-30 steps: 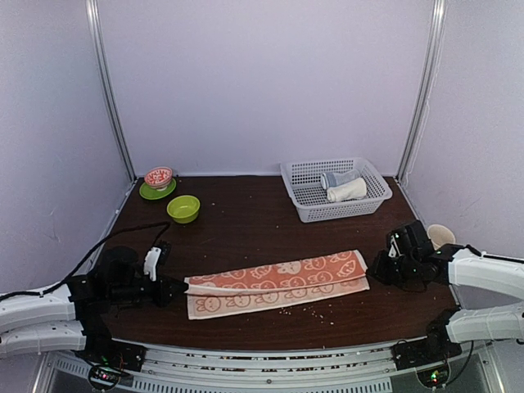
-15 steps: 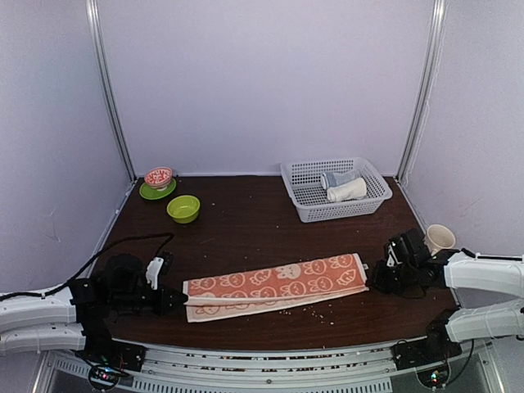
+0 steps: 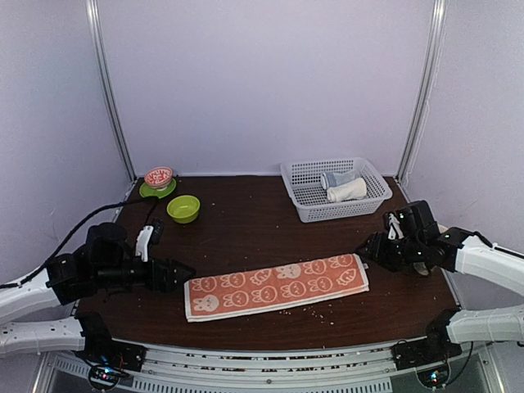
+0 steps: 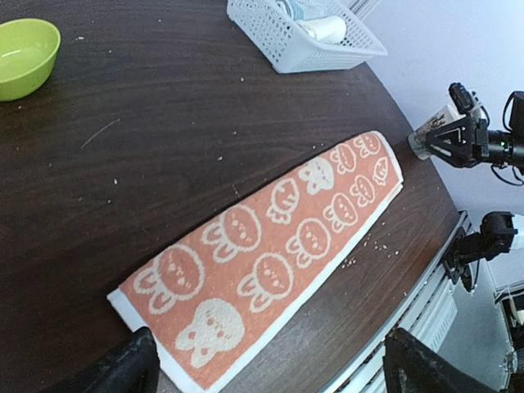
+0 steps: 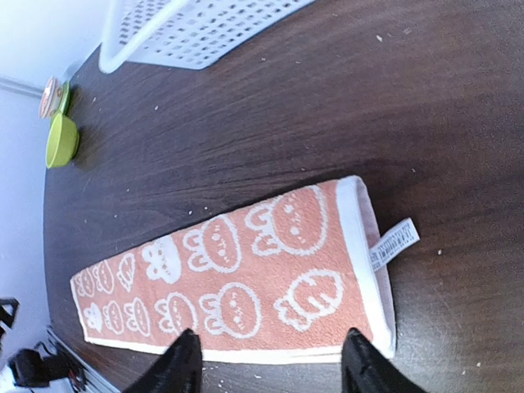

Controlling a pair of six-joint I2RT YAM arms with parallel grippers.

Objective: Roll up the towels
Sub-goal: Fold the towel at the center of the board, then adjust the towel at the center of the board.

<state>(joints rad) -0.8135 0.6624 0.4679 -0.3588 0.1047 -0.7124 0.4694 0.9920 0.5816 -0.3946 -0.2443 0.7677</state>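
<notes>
Both my claws have just let go and backed off the ends: left gripper [image 4: 274, 368] gaping wide, right gripper [image 5: 270, 364] parted too, nothing held. Orange-red bunny towel [image 3: 277, 286] lies flat, folded lengthwise, lower centre of the top view. The cream towel [image 3: 346, 191] sits rolled in the white basket [image 3: 344, 211], upper right.

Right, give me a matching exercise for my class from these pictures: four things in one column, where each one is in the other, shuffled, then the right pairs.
Things
1 orange towel
2 white basket
3 green bowl
4 cream rolled towel

Places
A inside the basket
B at the back left
C lying flat at the front
D at the back right

Pairs: 1-C, 2-D, 3-B, 4-A
</notes>
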